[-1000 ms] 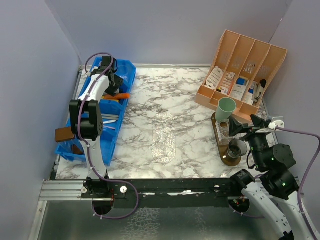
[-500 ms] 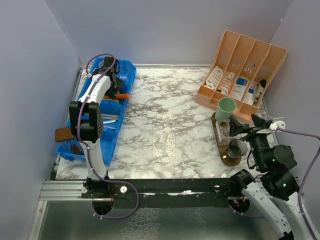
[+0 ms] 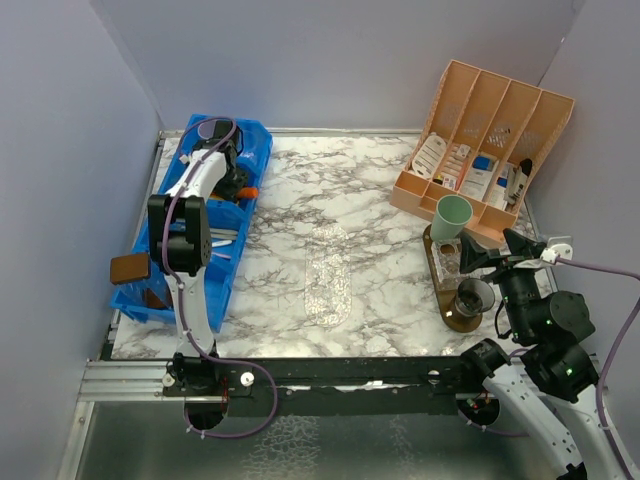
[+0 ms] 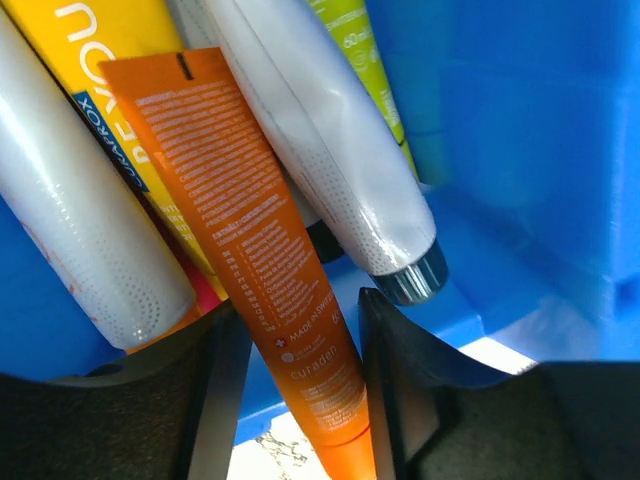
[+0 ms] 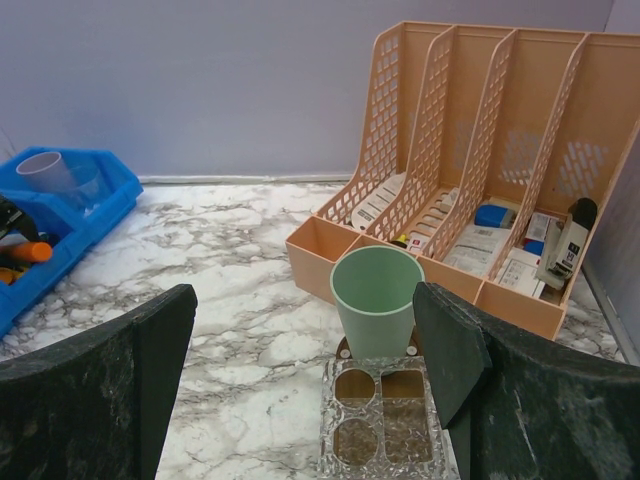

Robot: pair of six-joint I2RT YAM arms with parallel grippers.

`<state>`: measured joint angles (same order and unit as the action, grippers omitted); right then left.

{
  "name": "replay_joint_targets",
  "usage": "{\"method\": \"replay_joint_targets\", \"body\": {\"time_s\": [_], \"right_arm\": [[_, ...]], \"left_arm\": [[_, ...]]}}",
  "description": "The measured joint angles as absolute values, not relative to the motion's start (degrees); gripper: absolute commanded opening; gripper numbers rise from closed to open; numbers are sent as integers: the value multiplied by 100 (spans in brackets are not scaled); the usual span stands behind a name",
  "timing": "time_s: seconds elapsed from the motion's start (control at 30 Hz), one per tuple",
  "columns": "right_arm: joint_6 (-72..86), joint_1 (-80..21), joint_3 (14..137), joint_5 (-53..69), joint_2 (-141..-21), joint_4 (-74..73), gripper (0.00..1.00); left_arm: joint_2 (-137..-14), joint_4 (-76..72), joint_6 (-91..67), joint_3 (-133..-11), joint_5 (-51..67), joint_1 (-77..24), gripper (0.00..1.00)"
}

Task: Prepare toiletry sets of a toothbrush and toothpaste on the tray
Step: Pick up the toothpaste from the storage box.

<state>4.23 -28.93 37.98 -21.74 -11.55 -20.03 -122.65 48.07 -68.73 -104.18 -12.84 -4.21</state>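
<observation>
Orange tube (image 4: 270, 290): lies in the blue bin (image 4: 520, 150) among other tubes, passing between the left fingers.
Left gripper (image 4: 300, 305): jaws apart, astride the orange tube; one finger seems to touch it, and a strip of bin shows beside the other.
Right gripper (image 5: 305, 292): jaws wide apart, holding nothing, above the tray (image 3: 460, 325).
Mint green cup (image 5: 378, 300): upright at the tray's far end.

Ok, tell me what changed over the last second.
The left arm shifted and reached lower into the blue plastic bin; the left gripper now straddles the orange toothpaste tube, grip unconfirmed. The right gripper, open, the mint green plastic cup and everything else stayed put.
</observation>
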Motion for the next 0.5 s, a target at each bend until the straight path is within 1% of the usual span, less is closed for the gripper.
{"method": "replay_joint_targets", "body": {"time_s": [0.1,0.27,0.33,0.5], "right_arm": [[423,-2893,3785,-2174,-1149,-1992,90],[423,-2893,3782,-2176,-1144,-1979,90],[423,-2893,3780,-2176,-1144,-1977,90],[423,-2893,3776,-2174,-1144,-1975,90]], "left_arm": [[-12368,4873,-6908,-10447,-1278,-416,35],[-12361,4936,-6954,-10449,-1267,-381,31],[-12328,4956,-6963,-10438,-1267,-381,27],[-11902,5085,-7019,-10348,-1247,-381,23]]}}
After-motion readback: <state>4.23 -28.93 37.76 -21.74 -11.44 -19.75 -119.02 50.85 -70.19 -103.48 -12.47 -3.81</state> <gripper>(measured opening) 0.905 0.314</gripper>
